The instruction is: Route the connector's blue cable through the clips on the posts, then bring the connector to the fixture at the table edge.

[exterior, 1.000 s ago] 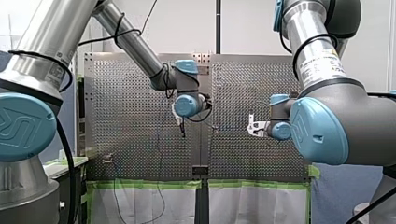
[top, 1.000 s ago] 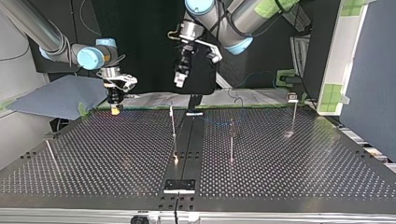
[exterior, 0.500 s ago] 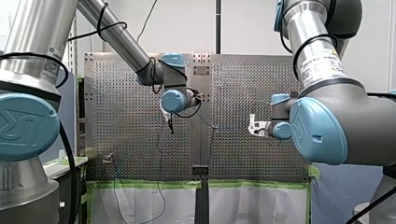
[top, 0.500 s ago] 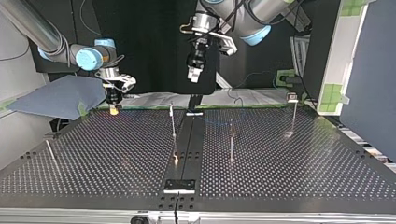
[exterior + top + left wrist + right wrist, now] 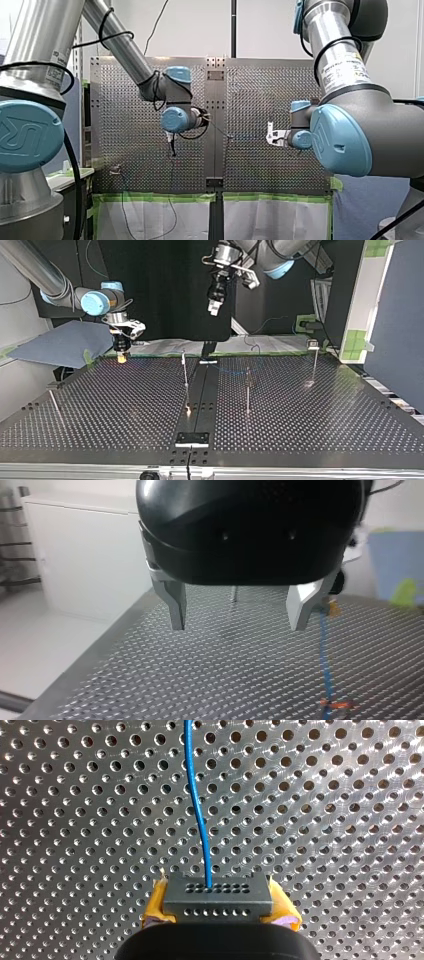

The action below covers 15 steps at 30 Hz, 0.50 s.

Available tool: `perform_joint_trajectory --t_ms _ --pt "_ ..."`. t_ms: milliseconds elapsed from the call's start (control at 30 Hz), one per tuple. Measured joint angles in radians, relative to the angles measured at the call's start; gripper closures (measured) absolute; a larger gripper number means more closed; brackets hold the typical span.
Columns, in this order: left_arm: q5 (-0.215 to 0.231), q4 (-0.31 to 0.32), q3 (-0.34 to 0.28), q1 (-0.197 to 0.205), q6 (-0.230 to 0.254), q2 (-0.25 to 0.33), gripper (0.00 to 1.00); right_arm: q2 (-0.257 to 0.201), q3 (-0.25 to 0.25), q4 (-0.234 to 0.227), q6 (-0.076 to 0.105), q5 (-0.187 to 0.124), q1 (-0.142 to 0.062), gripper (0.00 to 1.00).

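In the right wrist view a dark grey connector [image 5: 218, 897] sits between my right gripper's yellow pads [image 5: 156, 904], and its blue cable [image 5: 195, 795] runs ahead over the perforated table. My right gripper [image 5: 121, 358] is shut on the connector, low at the far edge on the top view's left. My left gripper [image 5: 215, 307] hangs high above the table's far middle, open, with nothing between its metal fingers [image 5: 176, 605]. The blue cable [image 5: 325, 665] passes beside it to a clip [image 5: 334, 705]. Thin posts [image 5: 185, 371] [image 5: 247, 390] [image 5: 314, 362] stand on the table.
A black fixture plate [image 5: 192, 438] lies at the near table edge in the top view, on a dark centre strip. Another thin post [image 5: 54, 405] leans at that view's left. A blue-grey cloth [image 5: 60, 342] lies behind my right gripper. A white cabinet [image 5: 367, 295] stands at the left wrist view's left.
My left arm has swung toward the front view's left, and in the top view its open gripper has risen and shifted right. My right arm and the connector have stayed still.
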Motion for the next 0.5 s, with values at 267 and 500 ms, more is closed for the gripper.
perform_joint_trajectory --t_ms 267,500 --pt "-0.016 0.03 -0.074 0.003 -0.006 -0.001 0.0 0.0 -0.001 0.001 -0.001 0.001 -0.001 1.0" --pt "-0.073 0.08 -0.134 0.014 0.0 -0.002 0.0 -0.001 -0.014 0.033 -0.004 0.002 -0.008 1.0"
